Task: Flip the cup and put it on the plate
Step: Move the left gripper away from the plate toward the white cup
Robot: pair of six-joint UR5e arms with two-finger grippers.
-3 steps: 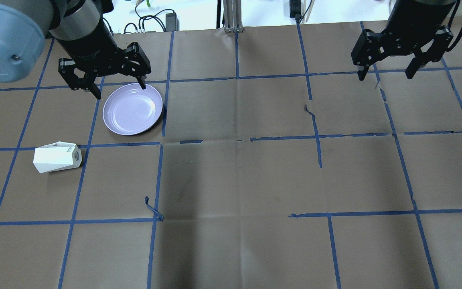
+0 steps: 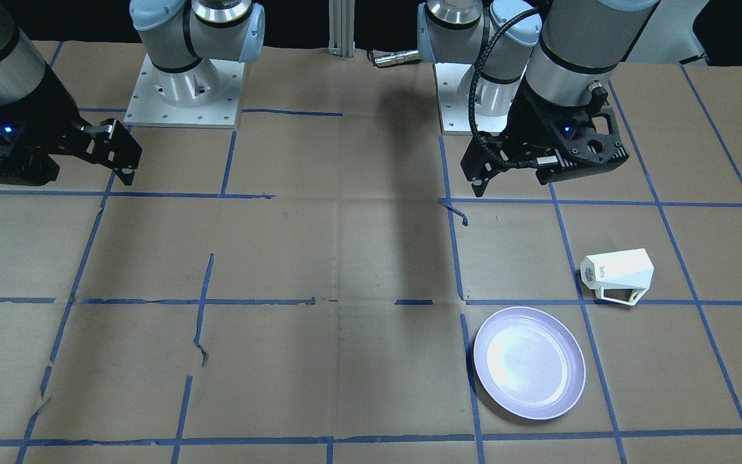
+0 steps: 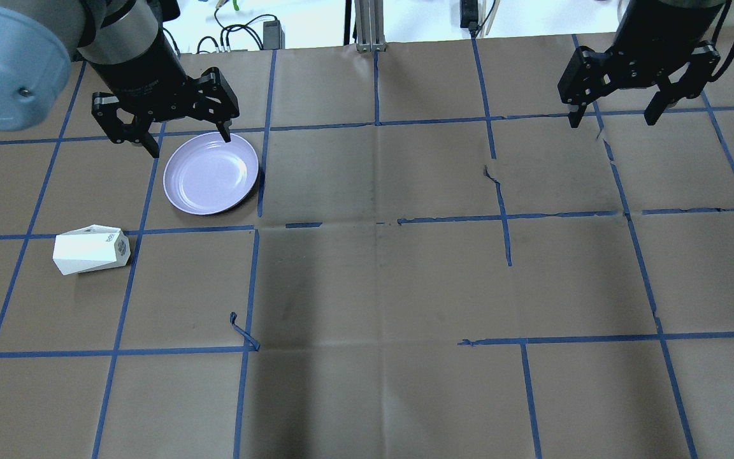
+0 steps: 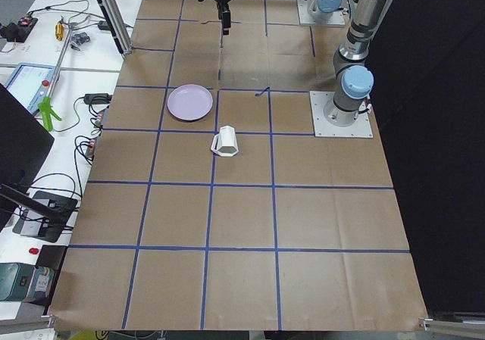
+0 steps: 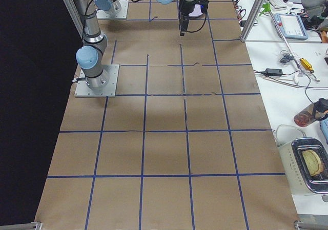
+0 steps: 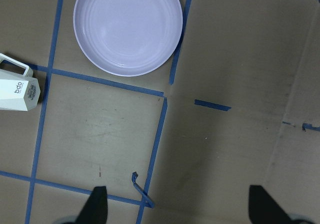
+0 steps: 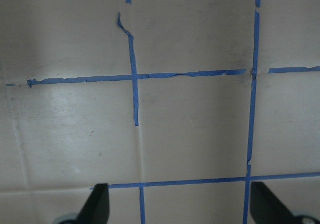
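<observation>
Brown paper table (image 3: 373, 287) gridded with blue tape. The left gripper (image 3: 190, 145) hovers above it, jaws apart and empty. The right gripper (image 3: 611, 121) hangs well away, jaws also apart. A lavender plate (image 3: 211, 173) sits flat. The white cup (image 3: 90, 250) lies on its side nearby, not touching.

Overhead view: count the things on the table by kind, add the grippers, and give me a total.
Cup: 1
Plate: 1
Grippers: 2, left gripper and right gripper
Total: 4
</observation>
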